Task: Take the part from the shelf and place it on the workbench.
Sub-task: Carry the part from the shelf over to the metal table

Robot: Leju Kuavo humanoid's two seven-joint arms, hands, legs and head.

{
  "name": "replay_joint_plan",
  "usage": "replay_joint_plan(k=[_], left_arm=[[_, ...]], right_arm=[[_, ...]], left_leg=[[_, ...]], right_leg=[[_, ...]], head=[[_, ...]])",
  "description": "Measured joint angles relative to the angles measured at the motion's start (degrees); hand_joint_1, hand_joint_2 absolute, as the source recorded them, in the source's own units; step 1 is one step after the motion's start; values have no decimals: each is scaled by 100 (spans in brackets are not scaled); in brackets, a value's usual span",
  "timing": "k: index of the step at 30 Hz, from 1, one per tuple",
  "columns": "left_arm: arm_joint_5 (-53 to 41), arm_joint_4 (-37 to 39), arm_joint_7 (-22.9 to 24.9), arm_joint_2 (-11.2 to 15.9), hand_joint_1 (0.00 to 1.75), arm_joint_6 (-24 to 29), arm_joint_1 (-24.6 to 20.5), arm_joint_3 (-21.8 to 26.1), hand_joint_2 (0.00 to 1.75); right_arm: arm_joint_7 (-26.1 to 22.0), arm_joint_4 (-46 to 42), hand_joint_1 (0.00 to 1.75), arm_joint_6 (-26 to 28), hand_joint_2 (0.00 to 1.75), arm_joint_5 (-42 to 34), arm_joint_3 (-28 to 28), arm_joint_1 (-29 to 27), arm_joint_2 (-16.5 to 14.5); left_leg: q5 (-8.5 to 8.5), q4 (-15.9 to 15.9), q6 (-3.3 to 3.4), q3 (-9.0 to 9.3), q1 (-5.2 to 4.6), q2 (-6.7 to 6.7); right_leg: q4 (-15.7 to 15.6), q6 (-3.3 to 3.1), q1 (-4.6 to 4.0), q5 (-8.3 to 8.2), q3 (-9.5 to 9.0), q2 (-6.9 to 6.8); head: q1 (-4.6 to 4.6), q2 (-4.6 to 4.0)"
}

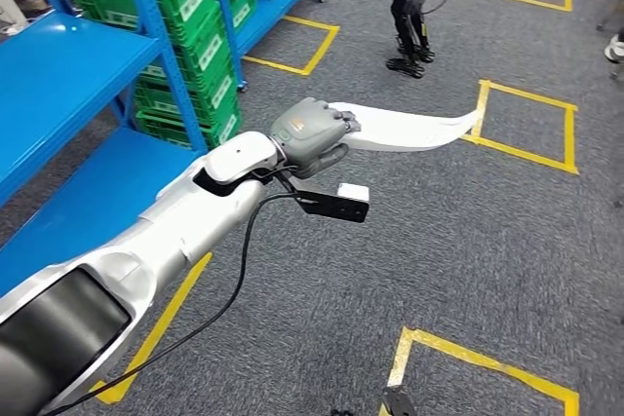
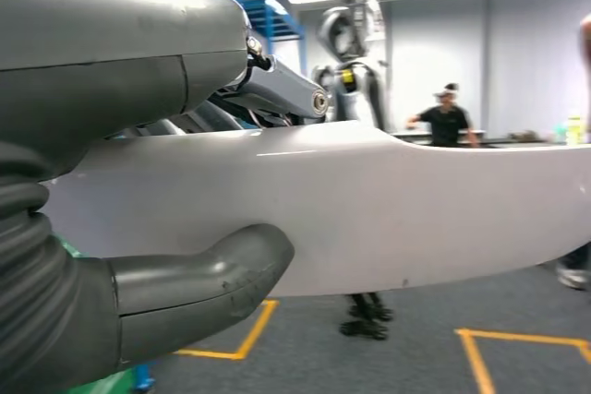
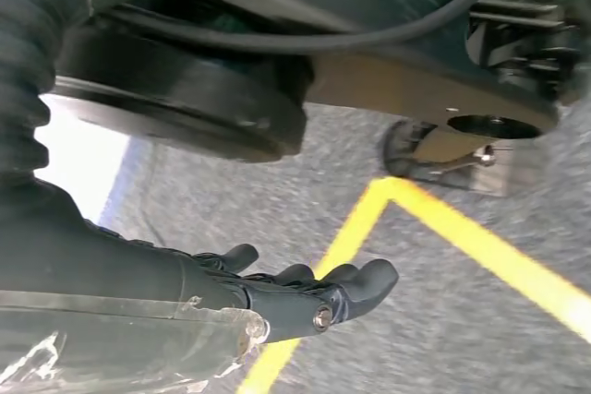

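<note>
The part [image 1: 405, 129] is a long, thin, curved white panel, and my left hand [image 1: 313, 133] grips one end of it. My left arm reaches forward over the grey carpet, holding the part out level, pointing right and away from the blue shelf [image 1: 66, 65]. In the left wrist view the part [image 2: 391, 209] runs across the picture, with my thumb [image 2: 202, 288] under it and the fingers [image 2: 126, 34] over it. My right hand [image 3: 314, 288] hangs low above the floor, fingers stretched out with nothing in them.
Green crates [image 1: 199, 17] fill the blue racks at the back left. Another humanoid robot [image 1: 412, 17] stands ahead on the carpet. Yellow taped squares [image 1: 526, 124] mark the floor. A person [image 2: 446, 117] stands at a bench by the far wall.
</note>
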State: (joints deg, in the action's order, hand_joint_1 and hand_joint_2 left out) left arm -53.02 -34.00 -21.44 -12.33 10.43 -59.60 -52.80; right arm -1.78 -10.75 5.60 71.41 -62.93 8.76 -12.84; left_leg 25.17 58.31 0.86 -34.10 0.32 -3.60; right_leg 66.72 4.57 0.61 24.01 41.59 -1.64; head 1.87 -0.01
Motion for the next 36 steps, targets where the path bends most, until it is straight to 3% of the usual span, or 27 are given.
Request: replay_joint_plan(k=[2,3,5,6,8,9,11,12,13,15,17,19,20,21,23,25,27,28,29,30,32,33,34,36], left_arm=[[14,-5,4,11,175,11,-8,1,175],[18,-5,8,19,175,16,-11,-1,175],[20,-8,18,28,175,21,-11,-7,175],[19,-15,21,30,175,23,-10,-10,175],[20,-30,27,48,175,29,-7,-13,175],[20,-34,29,66,175,32,2,-15,175],[21,-34,34,119,175,34,44,-27,175],[21,-34,38,144,175,35,70,-39,175],[22,-35,40,166,175,36,90,-51,175],[26,-48,44,199,175,41,103,-72,175],[32,-66,44,236,175,51,99,-79,175],[36,-77,44,266,175,59,109,-86,175],[37,-85,44,267,175,61,115,-90,175],[37,-94,44,267,175,61,120,-92,175],[37,-115,44,266,175,62,119,-93,175],[37,-126,44,277,175,63,127,-93,175],[37,-128,44,288,175,63,147,-95,175],[37,-128,44,287,175,63,155,-96,175],[37,-130,44,285,175,63,158,-96,175],[37,-135,44,281,175,63,157,-97,175],[37,-146,44,283,175,59,147,-96,175],[36,-151,44,286,175,52,141,-97,175],[36,-154,44,289,175,44,136,-100,175],[34,-167,44,282,175,24,135,-114,175]], right_arm=[[7,0,0,2,175,4,-1,-8,4],[6,0,0,1,175,6,-2,-7,5],[7,0,0,0,175,11,-2,-14,6],[9,0,0,1,175,14,-2,-25,7],[14,0,0,3,175,21,-3,-35,10],[16,0,0,3,175,25,-3,-33,11],[20,0,0,1,175,39,-4,-28,12],[24,0,0,-1,175,50,-4,-33,12],[29,0,0,-2,175,62,-4,-40,12],[41,0,0,-1,175,79,-4,-46,12],[47,0,0,-1,175,88,-4,-30,12],[49,0,0,1,175,90,-4,-27,12],[49,0,0,2,175,86,-4,-37,12],[49,0,0,3,175,82,-4,-51,12],[48,0,0,4,175,75,-5,-57,12],[42,0,0,4,175,74,-7,-30,12],[33,0,0,4,175,74,-7,1,12],[30,0,0,4,175,74,-8,8,12],[31,0,0,4,175,75,-8,9,12],[34,0,0,4,175,76,-8,-1,12],[37,1,0,2,175,76,-10,-25,10],[35,1,0,1,175,75,-10,-36,8],[29,2,0,0,175,75,-10,-42,7],[18,1,0,1,175,75,-11,-62,6]], left_leg=[[27,10,-52,15,-40,-103],[35,7,-77,22,-62,-154],[42,-14,-127,39,-78,-272],[72,-3,-156,41,-69,-253],[281,278,-204,-80,-44,-5],[453,593,-216,-227,-33,167],[753,1346,-224,-608,-31,325],[779,1560,-225,-735,-31,345],[699,1576,-222,-769,-29,354],[309,1038,-215,-546,-9,460],[10,350,-218,-228,35,735],[-41,64,-197,-101,48,857],[-39,43,-169,-96,48,798],[-54,32,-134,-95,46,732],[-76,11,-65,-85,53,596],[-70,8,-21,-77,31,449],[-55,11,-4,-70,12,274],[-46,12,-3,-63,9,192],[-33,12,-8,-49,9,117],[-14,13,-23,-28,9,50],[31,22,-74,10,-22,-60],[47,26,-101,24,-44,-113],[56,23,-123,32,-64,-170],[71,6,-165,52,-69,-293]], right_leg=[[-614,-65,-40,-164,-357,-216],[-727,-105,-59,-171,-411,-256],[-741,-192,-69,-186,-391,-110],[-751,-226,-62,-200,-381,-39],[-779,-304,-34,-232,-378,99],[-787,-331,-22,-242,-375,170],[-791,-358,-14,-251,-370,335],[-791,-361,-11,-253,-369,427],[-790,-357,-8,-257,-369,517],[-787,-334,7,-270,-368,684],[-765,-284,5,-285,-334,830],[-769,-209,16,-316,-282,965],[-788,-171,31,-338,-260,1028],[-794,-137,35,-345,-236,1012],[-577,-89,7,-211,-108,731],[105,-60,-13,134,208,355],[767,-45,-7,374,502,219],[831,-42,-5,357,514,195],[663,-43,-4,242,405,169],[301,-47,-5,64,192,93],[-418,-70,-48,-164,-229,-163],[-625,-100,-69,-206,-339,-242],[-691,-135,-92,-192,-363,-252],[-710,-227,-95,-209,-336,-101]], head=[[0,0],[-2,0],[-3,1],[-3,1],[-13,1],[-23,1],[-38,1],[-42,1],[-41,1],[-42,1],[-38,1],[-46,1],[-49,1],[-57,1],[-11,1],[34,1],[35,1],[37,1],[36,1],[38,1],[39,1],[35,1],[28,1],[21,1]])
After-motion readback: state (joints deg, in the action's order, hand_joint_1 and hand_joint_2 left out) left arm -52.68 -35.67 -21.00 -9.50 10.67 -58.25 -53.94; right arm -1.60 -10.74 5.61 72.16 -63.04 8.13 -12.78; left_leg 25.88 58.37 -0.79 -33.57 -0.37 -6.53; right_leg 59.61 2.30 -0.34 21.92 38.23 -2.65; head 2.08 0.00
